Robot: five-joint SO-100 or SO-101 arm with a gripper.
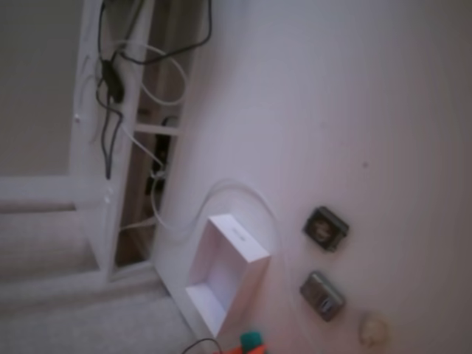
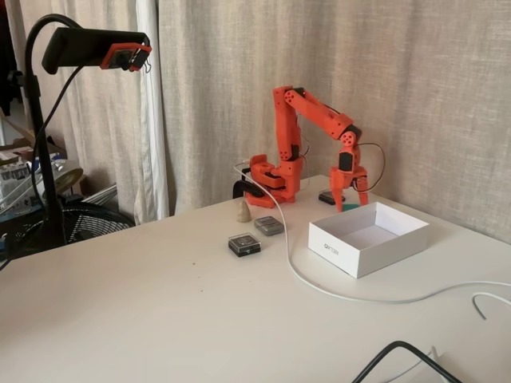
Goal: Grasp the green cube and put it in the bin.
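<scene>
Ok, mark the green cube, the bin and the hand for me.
green cube [image 1: 252,340]: a fixed view, on its teal top face at the bottom edge.
bin [image 2: 339,246]: a fixed view, on its near outer wall.
hand [image 2: 352,201]: a fixed view, between the orange fingertips behind the bin.

Teal-green cube [image 1: 252,340], white bin [image 2: 369,238], orange jaws [image 2: 352,196], two dark metallic boxes [image 2: 244,244], white table [image 2: 160,303]

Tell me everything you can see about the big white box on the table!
The white rectangular cardboard box looks like thin card, shallow, with low upright walls and an open top. Its inside looks empty in both fixed views. It sits flat on the white table. A white cable curves round its front without clearly touching it. The orange gripper hangs just behind its far wall, holding something small and teal-green.
</scene>
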